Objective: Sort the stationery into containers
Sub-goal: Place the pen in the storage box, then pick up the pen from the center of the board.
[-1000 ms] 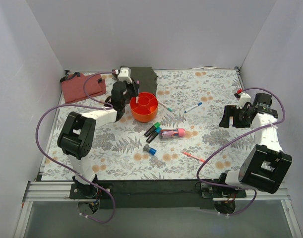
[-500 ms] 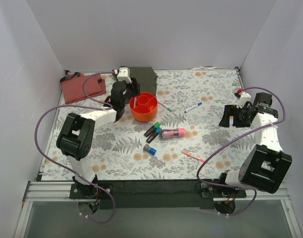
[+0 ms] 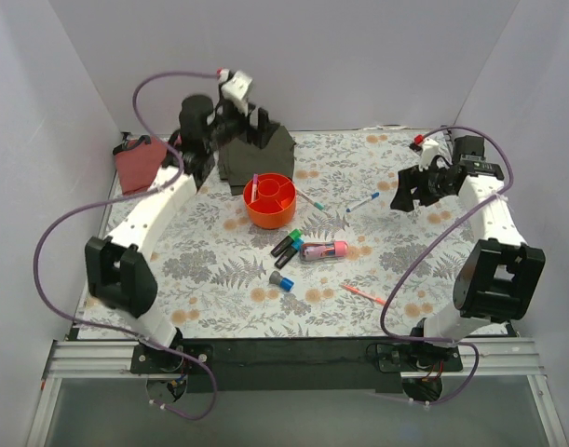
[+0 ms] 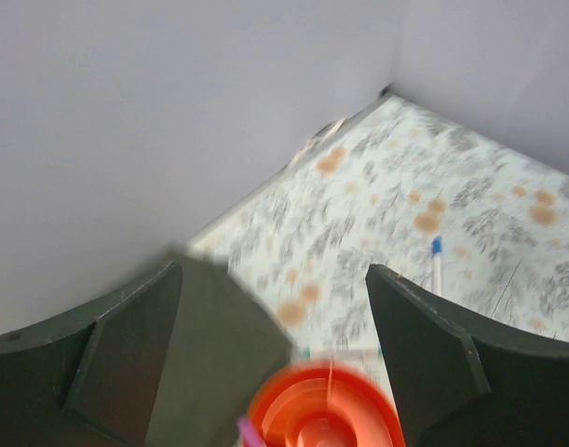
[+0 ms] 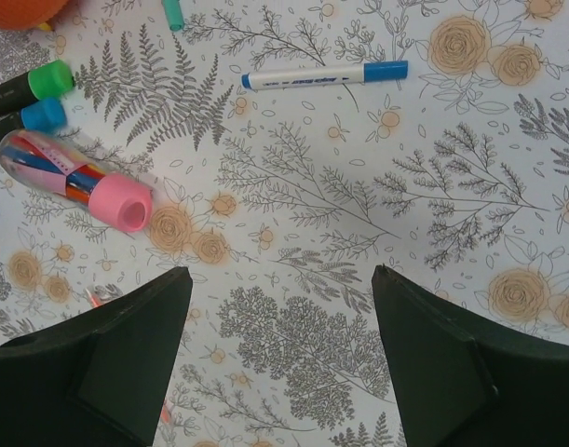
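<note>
The orange bowl (image 3: 271, 199) stands left of the mat's middle, and a thin pink-tipped pen (image 3: 254, 185) leans inside it. My left gripper (image 3: 247, 128) hangs open and empty high above the bowl's far side; its wrist view shows the bowl (image 4: 321, 410) blurred below the gripper (image 4: 275, 268). My right gripper (image 3: 410, 196) is open over bare mat, empty (image 5: 282, 272). On the mat lie a blue-capped white pen (image 3: 362, 201) (image 5: 326, 76), a teal-capped white pen (image 3: 307, 197), two black markers (image 3: 286, 246) (image 5: 28, 86), a fat pink tube (image 3: 323, 250) (image 5: 74, 179), a blue-grey cylinder (image 3: 281, 280) and an orange-red pen (image 3: 363, 294).
A folded olive-green cloth (image 3: 265, 154) (image 4: 219, 345) lies behind the bowl under my left gripper. A folded red cloth (image 3: 140, 163) sits at the far left edge. White walls enclose the mat on three sides.
My left gripper has opened, leaving the pen in the bowl, and risen up and back over the olive cloth. My right arm has swung left, toward the middle.
</note>
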You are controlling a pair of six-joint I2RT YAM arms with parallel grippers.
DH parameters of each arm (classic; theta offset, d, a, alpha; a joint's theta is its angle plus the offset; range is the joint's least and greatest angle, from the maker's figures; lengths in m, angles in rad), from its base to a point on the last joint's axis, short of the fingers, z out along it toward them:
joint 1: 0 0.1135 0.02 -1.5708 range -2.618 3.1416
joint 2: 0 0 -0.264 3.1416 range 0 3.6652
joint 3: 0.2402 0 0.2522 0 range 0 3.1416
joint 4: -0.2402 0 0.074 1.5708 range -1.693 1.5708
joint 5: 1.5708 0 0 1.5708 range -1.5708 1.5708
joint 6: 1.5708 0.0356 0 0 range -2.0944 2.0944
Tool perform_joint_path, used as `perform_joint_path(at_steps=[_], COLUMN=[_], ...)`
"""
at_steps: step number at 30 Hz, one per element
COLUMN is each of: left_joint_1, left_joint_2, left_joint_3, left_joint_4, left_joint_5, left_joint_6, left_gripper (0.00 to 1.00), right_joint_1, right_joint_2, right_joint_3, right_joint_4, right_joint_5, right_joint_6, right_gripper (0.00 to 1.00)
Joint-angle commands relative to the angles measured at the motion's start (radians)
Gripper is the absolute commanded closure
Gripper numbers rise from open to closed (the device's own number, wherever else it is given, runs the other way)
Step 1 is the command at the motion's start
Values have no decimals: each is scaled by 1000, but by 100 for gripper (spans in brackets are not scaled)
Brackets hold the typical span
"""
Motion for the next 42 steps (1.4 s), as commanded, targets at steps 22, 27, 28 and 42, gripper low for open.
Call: perform_joint_path(at_steps=[22, 27, 28, 42], left_joint_1=[-254, -272, -272, -283], left_joint_2=[817, 800, 803, 850], left_joint_3=[1001, 881, 881, 843], left_joint_4=[-915, -880, -883, -949], left_joint_5=[299, 261, 260, 299], left_joint_6=[723, 921, 952, 1266], left_gripper=[22, 32, 35, 37], right_joint_1=[2, 2, 2, 2], right_joint_2=[117, 95, 94, 97], right_joint_3=[110, 120, 120, 101], right_joint_4=[-67, -69, -69, -64], right_joint_5=[-165, -173, -179, -218], right_joint_6=[-92, -76, -72, -58], right_gripper=[21, 22, 22, 23])
